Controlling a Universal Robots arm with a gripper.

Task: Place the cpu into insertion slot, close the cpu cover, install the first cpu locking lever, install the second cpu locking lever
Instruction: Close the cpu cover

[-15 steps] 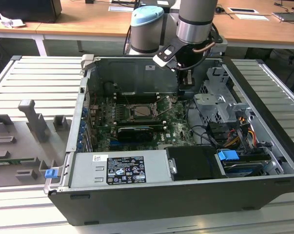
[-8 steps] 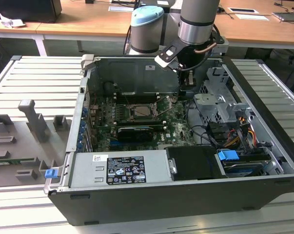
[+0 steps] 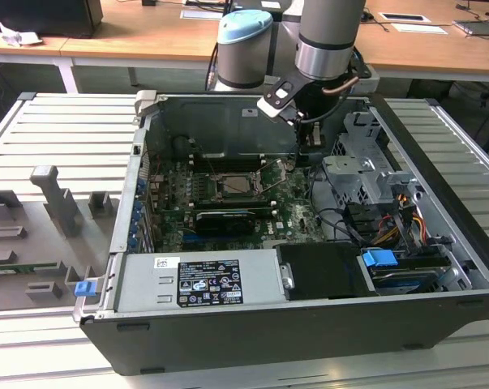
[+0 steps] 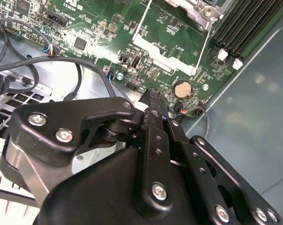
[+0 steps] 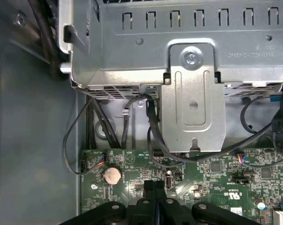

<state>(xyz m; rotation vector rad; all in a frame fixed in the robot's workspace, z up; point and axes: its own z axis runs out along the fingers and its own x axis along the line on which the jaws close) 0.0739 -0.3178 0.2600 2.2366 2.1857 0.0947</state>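
Fingers point(image 5: 149, 191) pressed together on nothing, your gripper point(image 5: 154, 185) hovers low over the board point(image 5: 216, 187) near the socket point(image 3: 236, 185), probably forming one slim tip to push a locking lever point(image 4: 204, 44).

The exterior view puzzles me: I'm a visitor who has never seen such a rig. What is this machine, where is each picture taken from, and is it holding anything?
The grey and blue machine is a robot arm. It reaches into an open computer case that lies on a ribbed table. The exterior view comes from a camera off the arm. Both wrist views come from cameras riding near the arm's wrist, looking past the black gripper at the green motherboard. The gripper's fingers are shut together, and I see nothing between them. It hangs over the board near a round coin battery, to the exterior view's right of the square cpu socket. Grey fixture blocks stand on the table at the exterior view's left.
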